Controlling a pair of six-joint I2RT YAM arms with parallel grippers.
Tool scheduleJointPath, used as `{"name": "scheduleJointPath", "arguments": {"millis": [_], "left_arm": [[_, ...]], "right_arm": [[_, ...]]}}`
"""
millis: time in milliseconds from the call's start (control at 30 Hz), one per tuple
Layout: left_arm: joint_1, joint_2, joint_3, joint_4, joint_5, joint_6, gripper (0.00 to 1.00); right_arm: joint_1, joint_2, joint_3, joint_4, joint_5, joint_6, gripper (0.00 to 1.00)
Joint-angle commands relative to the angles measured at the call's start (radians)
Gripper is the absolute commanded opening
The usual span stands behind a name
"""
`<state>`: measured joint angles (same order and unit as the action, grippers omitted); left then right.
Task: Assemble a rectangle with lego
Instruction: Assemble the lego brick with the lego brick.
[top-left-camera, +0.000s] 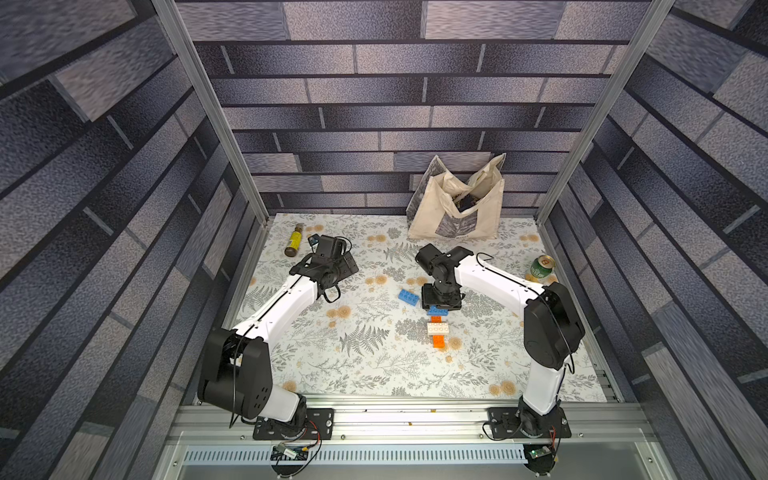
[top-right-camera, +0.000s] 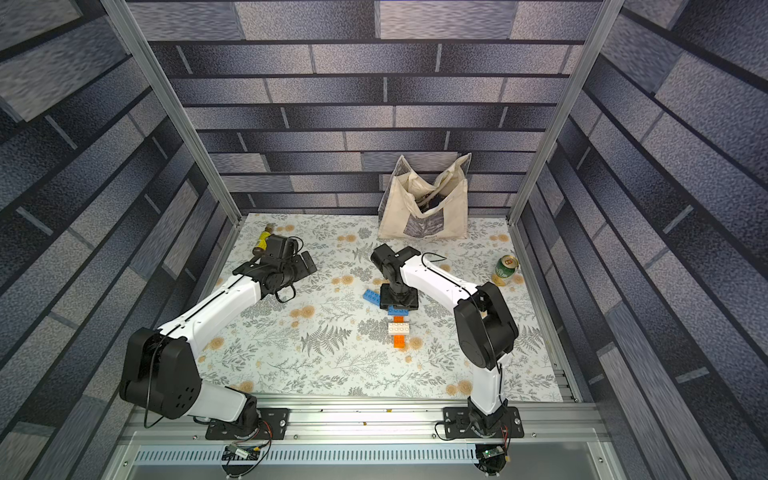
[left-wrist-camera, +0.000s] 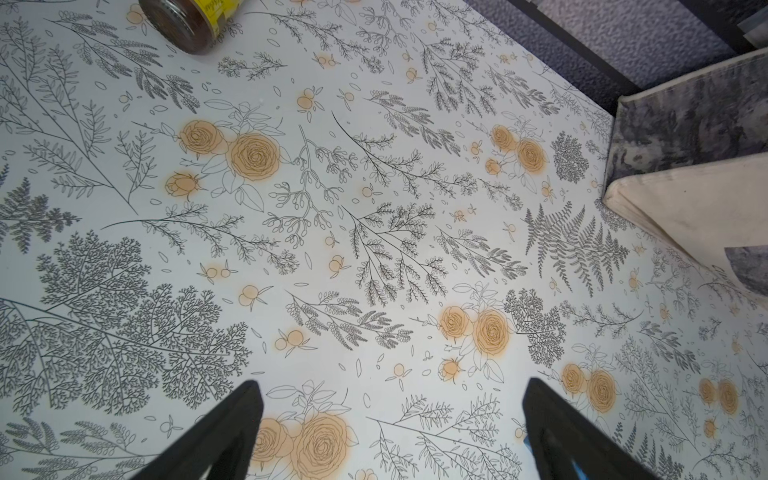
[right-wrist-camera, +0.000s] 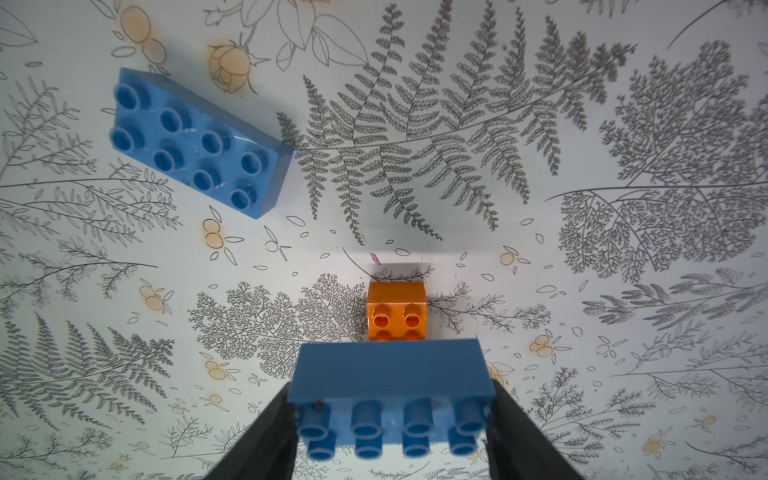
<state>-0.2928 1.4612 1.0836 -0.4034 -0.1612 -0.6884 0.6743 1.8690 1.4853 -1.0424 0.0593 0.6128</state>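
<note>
Right claw (top-left-camera: 440, 306) over blue brick (top-left-camera: 438, 311), at orange-and-white stack (top-left-camera: 438, 329) end.

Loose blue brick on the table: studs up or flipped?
Studs up. The loose blue brick lies flat on the table, with all eight studs showing in the right wrist view.

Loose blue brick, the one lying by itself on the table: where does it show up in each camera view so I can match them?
In a top view: the loose blue brick lies near the middle of the scene.
In a top view: same spot.
Left wrist: at the bottom right, mostly hidden behind a finger.
Right wrist: studs up, apart from the stack.
Shared landmark: the held blue brick in the right claw.
</note>
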Motion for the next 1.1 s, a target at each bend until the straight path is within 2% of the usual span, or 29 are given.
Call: {"name": "scheduleJointPath", "arguments": {"millis": [0,1067], "left_arm": [[0.005,-0.006,-0.005,0.009,0.001,0.003,1.0],[0.005,0.011,0.006,0.012,0.017,0.001,1.0]], "right_arm": [[0.008,0.016,-0.019,-0.011,-0.017,-0.016,0.22],[0.021,0.061,-0.025,-0.016,-0.03,-0.002,0.22]]}}
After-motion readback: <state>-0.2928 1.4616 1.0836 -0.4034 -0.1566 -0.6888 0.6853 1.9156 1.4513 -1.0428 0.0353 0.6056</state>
